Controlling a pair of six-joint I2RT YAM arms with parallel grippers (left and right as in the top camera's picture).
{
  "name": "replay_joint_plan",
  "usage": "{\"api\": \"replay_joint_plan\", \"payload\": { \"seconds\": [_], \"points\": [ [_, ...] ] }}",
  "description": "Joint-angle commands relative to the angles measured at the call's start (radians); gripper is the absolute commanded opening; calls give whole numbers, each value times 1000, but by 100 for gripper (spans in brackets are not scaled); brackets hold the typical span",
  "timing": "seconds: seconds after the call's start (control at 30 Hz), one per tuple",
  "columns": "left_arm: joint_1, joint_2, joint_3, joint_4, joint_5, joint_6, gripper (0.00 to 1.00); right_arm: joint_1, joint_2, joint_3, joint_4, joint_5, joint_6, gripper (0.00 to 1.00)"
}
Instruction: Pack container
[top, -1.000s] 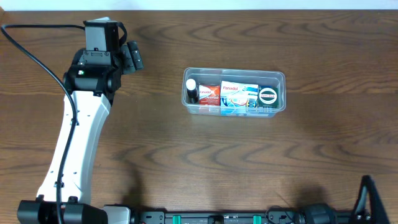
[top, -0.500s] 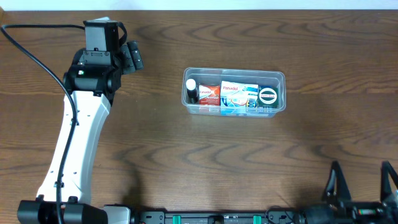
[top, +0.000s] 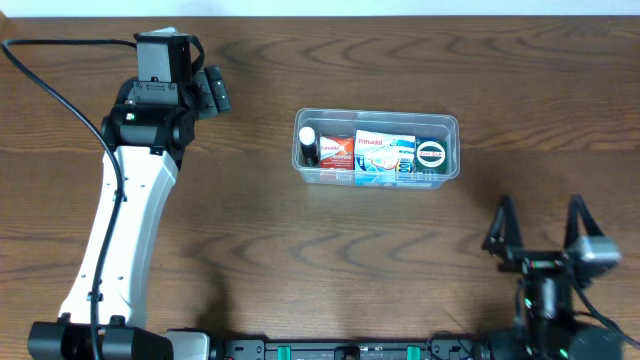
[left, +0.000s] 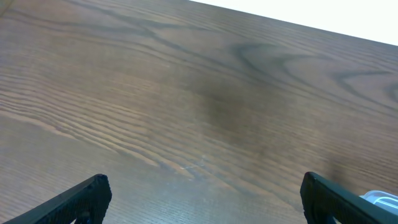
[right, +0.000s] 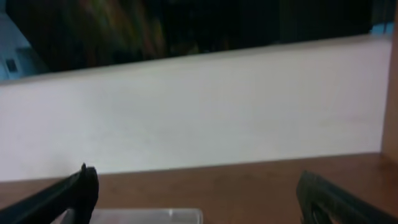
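The clear plastic container (top: 376, 114) stands at the table's middle back. Inside it are a small white-capped bottle (top: 308, 142), a red and white box (top: 335, 152), a blue box (top: 386, 154) and a round dark-lidded item (top: 431, 153). My left gripper (top: 213, 90) is open, well to the container's left, over bare wood. In the left wrist view it (left: 205, 202) holds nothing, and a corner of the container (left: 380, 199) shows at the lower right. My right gripper (top: 540, 228) is open near the front right, pointing level toward the back, nothing between its fingers (right: 84, 190).
The left arm's white link (top: 115, 230) runs from the front left edge up to the back left. A black cable (top: 55, 80) loops to its left and crosses over it. A pale wall (right: 199, 112) rises beyond the table's far edge.
The right arm has come up from the front edge into view and shifted left, its open fingers now pointing toward the back. The left arm and the container have not moved.
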Motion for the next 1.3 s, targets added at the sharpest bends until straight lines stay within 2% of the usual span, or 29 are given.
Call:
{"api": "replay_joint_plan", "payload": {
  "seconds": [0.0,0.2,0.37,0.47,0.6,1.03,1.27],
  "points": [
    [4,-11,12,-2,-12,10,98,7,-6,-113,100,-2,13,99],
    [4,-11,12,-2,-12,10,98,-3,-6,-243,250,-29,13,99],
    [4,-11,12,-2,-12,10,98,-40,-6,-278,264,-89,3,99],
    [4,-11,12,-2,-12,10,98,-58,-6,-282,264,-145,-69,99],
    [4,-11,12,-2,-12,10,98,-60,-6,-283,230,-166,-134,99],
    [4,-11,12,-2,-12,10,98,-63,-6,-319,134,-86,-161,99],
    [4,-11,12,-2,-12,10,98,-118,-6,-319,69,-87,-161,99]
  ]
}}
